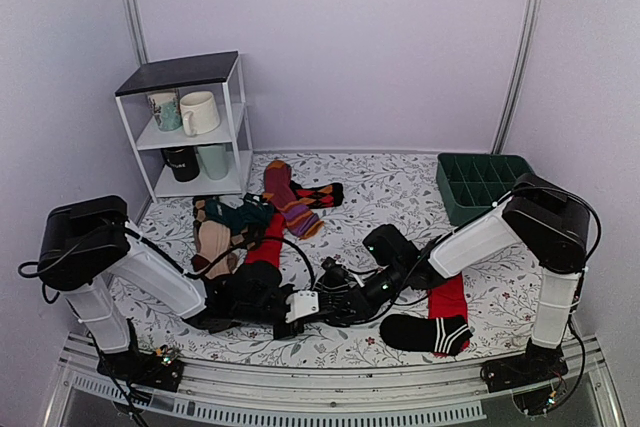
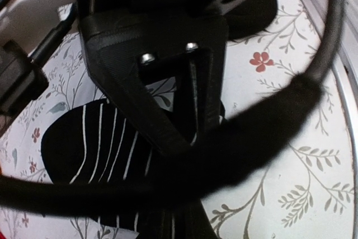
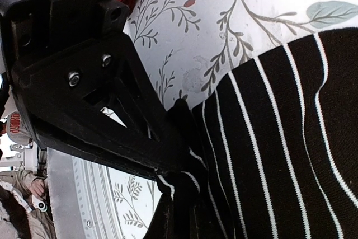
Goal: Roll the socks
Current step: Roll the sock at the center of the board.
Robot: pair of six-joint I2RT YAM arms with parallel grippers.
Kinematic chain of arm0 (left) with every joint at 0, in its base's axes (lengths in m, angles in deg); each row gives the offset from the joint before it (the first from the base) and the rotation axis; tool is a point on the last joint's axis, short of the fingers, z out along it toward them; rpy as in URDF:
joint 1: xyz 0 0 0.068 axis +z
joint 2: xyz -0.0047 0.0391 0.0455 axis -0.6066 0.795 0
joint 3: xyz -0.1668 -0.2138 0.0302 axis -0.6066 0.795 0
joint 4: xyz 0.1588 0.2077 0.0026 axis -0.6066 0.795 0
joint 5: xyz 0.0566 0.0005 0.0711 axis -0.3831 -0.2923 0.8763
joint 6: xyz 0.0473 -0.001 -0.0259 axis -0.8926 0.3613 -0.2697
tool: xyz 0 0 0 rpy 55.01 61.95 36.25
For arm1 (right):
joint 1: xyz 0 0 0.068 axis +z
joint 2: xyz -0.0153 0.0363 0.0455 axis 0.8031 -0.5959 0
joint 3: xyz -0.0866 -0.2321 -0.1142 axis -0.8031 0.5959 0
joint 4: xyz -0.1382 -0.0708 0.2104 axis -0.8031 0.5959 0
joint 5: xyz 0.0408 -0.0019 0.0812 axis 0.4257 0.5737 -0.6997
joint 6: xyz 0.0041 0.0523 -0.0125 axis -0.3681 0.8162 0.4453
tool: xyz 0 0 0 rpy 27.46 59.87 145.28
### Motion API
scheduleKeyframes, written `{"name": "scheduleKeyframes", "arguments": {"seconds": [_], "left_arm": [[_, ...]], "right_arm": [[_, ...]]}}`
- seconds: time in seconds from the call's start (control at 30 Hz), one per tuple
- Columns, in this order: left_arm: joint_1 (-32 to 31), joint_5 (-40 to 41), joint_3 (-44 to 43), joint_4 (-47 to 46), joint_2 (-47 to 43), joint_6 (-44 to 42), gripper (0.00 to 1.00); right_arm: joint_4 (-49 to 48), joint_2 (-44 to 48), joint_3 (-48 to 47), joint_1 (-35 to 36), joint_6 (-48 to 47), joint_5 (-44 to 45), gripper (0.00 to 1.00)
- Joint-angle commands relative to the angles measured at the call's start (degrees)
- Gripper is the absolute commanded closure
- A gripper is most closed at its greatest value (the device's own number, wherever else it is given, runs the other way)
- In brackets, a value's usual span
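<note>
- Gripping with both arms is under way: the striped sock (image 3: pixel 279 138) lies on the floral table cover (image 3: pixel 268 4), at the lower centre of the top view, mostly hidden under the two wrists.
- Right gripper (image 3: pixel 170 166): jaws closed, with a bunched fold of the sock's edge pinched at the tips.
- Left gripper (image 2: pixel 189 137): the fingers converge almost to a point at the sock's edge and appear to pinch it. A cable (image 2: pixel 268 121) across the lower frame hides part of the contact.
- Right wrist view: the sock extends from the jaws toward the right of the frame. Its white stripes cross that direction, so the long axis points away from the jaws.
- Left wrist view: the sock spreads to the lower left of the jaws.
- Neither arm is nearer. The roll probably has to run along that long axis.
</note>
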State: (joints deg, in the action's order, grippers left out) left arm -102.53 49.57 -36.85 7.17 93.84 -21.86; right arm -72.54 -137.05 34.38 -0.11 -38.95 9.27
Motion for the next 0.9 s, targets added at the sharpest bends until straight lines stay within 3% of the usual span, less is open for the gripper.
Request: {"name": "scheduleKeyframes", "arguments": {"seconds": [0.0, 0.13, 0.3, 0.47, 0.63, 0.87], "left_arm": [[-0.77, -2.9, -1.7, 3.22, 2.07, 0.96, 1.0], [-0.68, -5.98, -3.49, 7.38, 2.37, 2.26, 1.0], [1.43, -11.7, -4.14, 11.71, 3.34, 7.06, 1.0], [5.67, -20.18, -6.46, 18.24, 5.43, 11.42, 1.0], [7.52, -27.23, -11.03, 26.53, 9.77, 11.39, 1.0], [10.13, -33.01, -11.33, 27.56, 11.45, 12.09, 1.0]], "right_arm": [[13.51, -5.84, 3.73, 0.91, 0.42, 5.88, 0.98], [12.33, -5.39, 3.62, 0.81, 0.4, 6.19, 0.94], [5.82, -2.44, 3.5, 0.76, 0.29, 10.62, 0.77], [-14.33, 6.47, 9.73, 0.96, -0.85, 16.13, 0.69], [-33.27, 18.13, 22.19, 2.09, -6.87, 25.23, 0.61], [-32.05, 26.59, 26.5, 9.82, -20.99, 36.58, 0.56]]}}
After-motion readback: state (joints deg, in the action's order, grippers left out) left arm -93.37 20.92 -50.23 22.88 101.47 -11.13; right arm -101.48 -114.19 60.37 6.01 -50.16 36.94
